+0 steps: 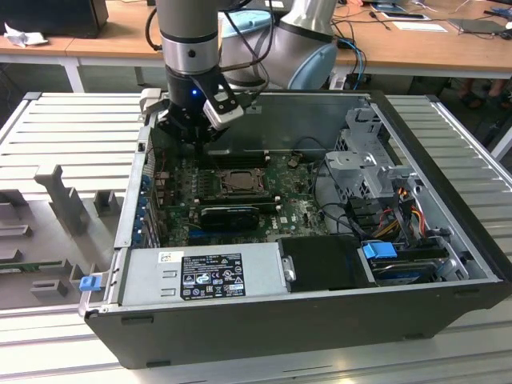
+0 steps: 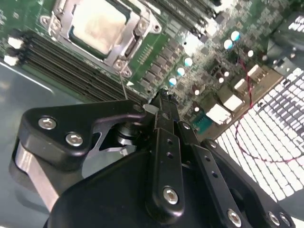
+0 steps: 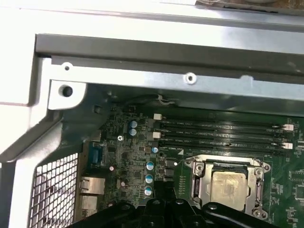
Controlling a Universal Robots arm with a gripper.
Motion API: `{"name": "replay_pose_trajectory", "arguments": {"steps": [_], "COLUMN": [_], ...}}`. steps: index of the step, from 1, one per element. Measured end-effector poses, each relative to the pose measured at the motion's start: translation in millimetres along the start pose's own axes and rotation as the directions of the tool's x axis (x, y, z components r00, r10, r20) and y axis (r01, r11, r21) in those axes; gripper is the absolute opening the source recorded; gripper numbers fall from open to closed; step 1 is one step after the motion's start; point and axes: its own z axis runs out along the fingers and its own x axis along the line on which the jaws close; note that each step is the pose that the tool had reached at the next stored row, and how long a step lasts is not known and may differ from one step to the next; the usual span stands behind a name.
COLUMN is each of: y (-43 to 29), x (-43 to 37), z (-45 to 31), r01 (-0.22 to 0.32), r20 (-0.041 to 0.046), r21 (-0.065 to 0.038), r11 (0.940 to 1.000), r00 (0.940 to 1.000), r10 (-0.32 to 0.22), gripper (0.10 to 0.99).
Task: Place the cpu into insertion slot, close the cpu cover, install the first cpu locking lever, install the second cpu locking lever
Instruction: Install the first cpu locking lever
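Observation:
The cpu [image 2: 97,23] [image 3: 229,184] lies flat in the insertion slot [image 1: 240,182] on the green board. The cpu cover [image 2: 124,47] [image 3: 198,183] is down around it, with the chip showing through its window. My gripper [image 1: 196,132] [image 2: 160,100] hangs just above the board, beside the socket on the exterior view's left, towards the case's back corner. Its fingers are shut with nothing between them. A thin wire lever [image 2: 123,88] runs from the socket corner towards the fingertips. In the first wrist view the gripper's black body [image 3: 156,209] sits next to the socket.
Memory slots [image 3: 223,135] run along the far side of the socket. A black ribbed card [image 1: 230,214] lies on its near side. The case's back wall [image 3: 142,52] and a perforated panel [image 2: 280,137] stand close to the gripper. A power supply [image 1: 204,276] and drive cage [image 1: 368,168] are in the case.

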Motion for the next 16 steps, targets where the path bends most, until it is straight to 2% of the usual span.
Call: {"name": "replay_pose_trajectory", "arguments": {"steps": [1, 3, 8, 12, 16], "y": [1.5, 9.0, 20.3, 21.7, 21.1], "x": [0.8, 0.8, -0.1, -4.6, -17.4], "z": [0.6, 3.5, 5.0, 5.1, 5.2], "r01": [0.0, 0.0, 0.0, 0.0, 0.0], "r20": [0.0, 0.0001, 0.0, 0.0, -0.0002], "r21": [0.0, 0.0, 0.0, 0.0, 0.0], "r11": [1.0, 1.0, 1.0, 1.0, 1.0], "r00": [1.0, 1.0, 1.0, 1.0, 1.0], "r10": [0.0, 0.0, 0.0, 0.0, 0.0], "gripper": [0.106, 0.106, 0.106, 0.106, 0.106]}}
